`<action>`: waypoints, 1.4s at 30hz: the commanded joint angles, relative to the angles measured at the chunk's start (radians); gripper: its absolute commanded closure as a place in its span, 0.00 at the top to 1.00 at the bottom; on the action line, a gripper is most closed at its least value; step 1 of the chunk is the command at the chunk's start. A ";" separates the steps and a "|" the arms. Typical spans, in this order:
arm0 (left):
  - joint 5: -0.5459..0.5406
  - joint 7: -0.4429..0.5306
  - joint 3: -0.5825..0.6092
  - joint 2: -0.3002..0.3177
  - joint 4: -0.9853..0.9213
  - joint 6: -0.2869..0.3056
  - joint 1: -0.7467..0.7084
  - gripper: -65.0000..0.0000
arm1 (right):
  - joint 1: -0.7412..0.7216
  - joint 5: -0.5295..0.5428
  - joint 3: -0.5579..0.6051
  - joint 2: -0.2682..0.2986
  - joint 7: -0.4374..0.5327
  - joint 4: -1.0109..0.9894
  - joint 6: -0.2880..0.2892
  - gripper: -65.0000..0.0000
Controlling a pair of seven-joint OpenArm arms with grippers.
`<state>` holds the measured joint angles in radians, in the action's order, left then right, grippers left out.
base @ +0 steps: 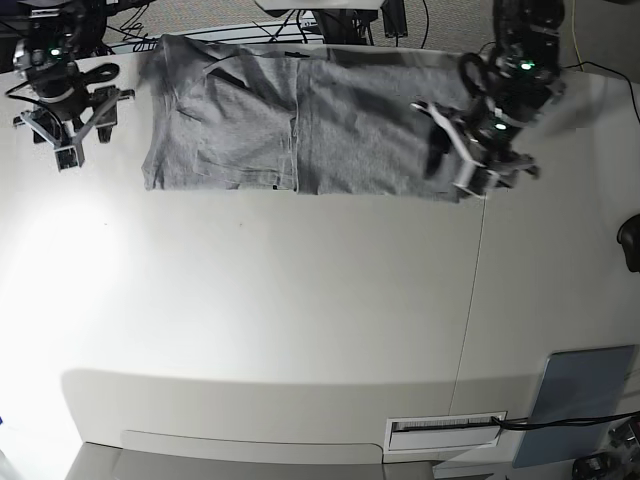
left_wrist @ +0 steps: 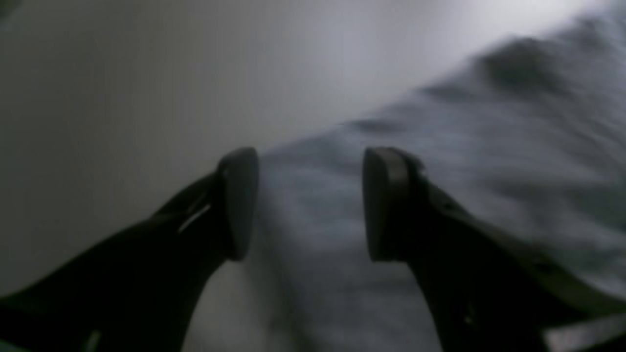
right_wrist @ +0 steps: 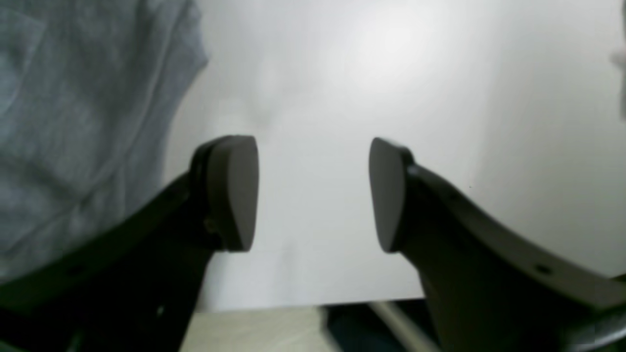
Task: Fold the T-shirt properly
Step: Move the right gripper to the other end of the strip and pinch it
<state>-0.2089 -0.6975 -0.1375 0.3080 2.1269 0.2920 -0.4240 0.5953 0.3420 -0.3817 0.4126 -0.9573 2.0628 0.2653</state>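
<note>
The heather-grey T-shirt lies flat in a long folded band along the far side of the white table, plain side up. My left gripper hovers over the band's right end. In the left wrist view it stands open, with blurred grey cloth below and nothing between its fingers. My right gripper is off the shirt's left end, above bare table. In the right wrist view it is open and empty, and the shirt's edge lies to its left.
A flat grey-blue pad rests at the near right corner. Cables run along the far edge. A dark object sits at the right border. The table's edge shows just below my right gripper.
</note>
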 commanded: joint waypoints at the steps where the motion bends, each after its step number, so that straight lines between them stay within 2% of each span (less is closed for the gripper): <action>1: -0.009 0.026 -0.037 0.006 0.008 -0.003 0.003 0.51 | 0.000 0.046 -0.028 0.011 0.010 -0.013 0.022 0.54; 6: -0.087 0.012 -0.169 0.006 -0.024 0.011 0.003 0.51 | 0.001 0.307 -0.051 0.000 -0.052 -0.137 0.154 0.54; 8: -0.111 -0.001 -0.186 0.005 -0.027 0.047 0.002 0.51 | 0.000 0.373 -0.051 -0.027 -0.058 -0.178 0.183 0.54; 12: -0.143 -0.011 -0.185 0.005 -0.028 0.059 0.003 0.51 | 0.000 0.462 -0.051 -0.087 -0.062 -0.228 0.225 0.54; 23: -0.145 -0.013 -0.185 0.005 -0.028 0.072 0.002 0.51 | -0.021 0.455 -0.040 -0.173 -0.057 -0.232 0.222 0.54; 27: -0.144 -0.020 -0.185 0.005 -0.028 0.072 0.002 0.51 | -0.062 0.434 0.012 -0.178 -0.057 -0.232 0.187 0.54; 30: -0.144 -0.021 -0.185 0.005 -0.028 0.072 0.002 0.51 | -0.092 0.378 0.071 -0.186 -0.056 -0.232 0.150 0.54; 34: -0.144 -0.021 -0.185 0.005 -0.028 0.072 0.002 0.51 | -0.100 0.362 0.146 -0.188 -0.037 -0.232 0.134 0.54; 39: -0.143 -0.021 -0.185 0.005 -0.028 0.072 0.002 0.51 | -0.100 0.299 0.174 -0.188 -0.021 -0.232 0.090 0.54; 40: -0.144 -0.021 -0.185 0.005 -0.028 0.072 0.002 0.51 | -0.100 0.290 0.173 -0.188 -0.014 -0.232 0.084 0.52; 42: -0.143 -0.021 -0.185 0.005 -0.028 0.072 0.002 0.51 | -0.100 0.261 0.173 -0.188 0.010 -0.232 0.077 0.38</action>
<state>-0.3424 -0.7395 -0.3191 0.3027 2.0827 0.3641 -0.4236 0.4881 0.6216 -0.2081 0.2176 -0.9302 1.8271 0.3576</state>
